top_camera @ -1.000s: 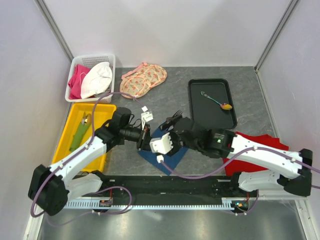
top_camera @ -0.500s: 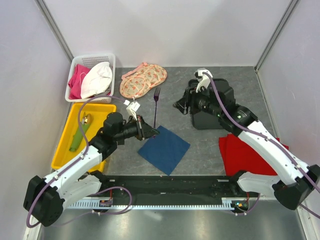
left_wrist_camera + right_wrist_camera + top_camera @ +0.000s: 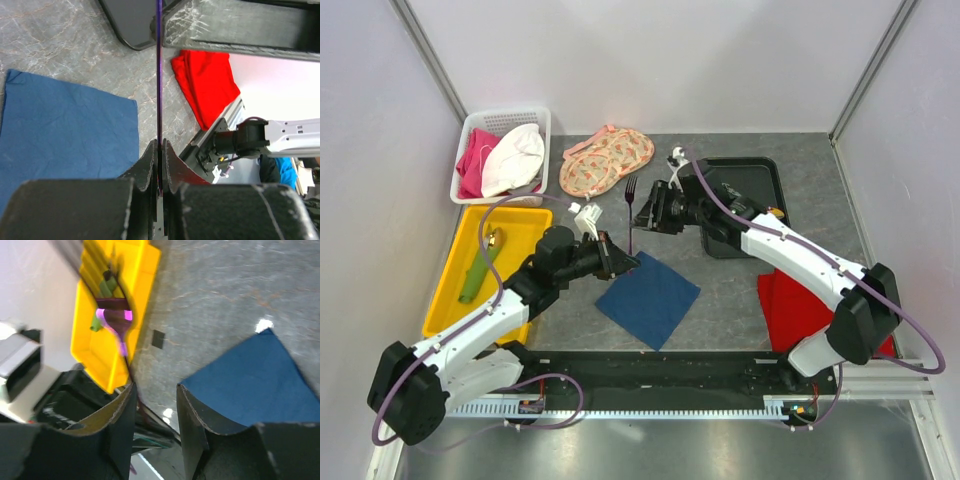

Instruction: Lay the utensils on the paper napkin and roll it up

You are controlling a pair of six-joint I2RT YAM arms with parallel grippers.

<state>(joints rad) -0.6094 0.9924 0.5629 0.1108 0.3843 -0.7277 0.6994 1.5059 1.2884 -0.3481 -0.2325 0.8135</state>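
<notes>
so the fork [image 3: 631,205] is clamped by its handle end in the left hand [image 3: 626,262], long axis running straight away toward the far side, napkin [image 3: 650,297] just beside that hand, and the right hand [image 3: 647,209] hangs released next to the shaft.

2 white arms [image 3: 470,330], black joints [image 3: 558,250], purple cables [image 3: 525,197]

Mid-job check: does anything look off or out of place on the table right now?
Nothing spilled or damaged. The paper napkin lies cornerwise and bare. The fork, pinched by its handle end in the jaws of the left gripper, points away past the napkin's far corner, with the right gripper open beside it.
</notes>
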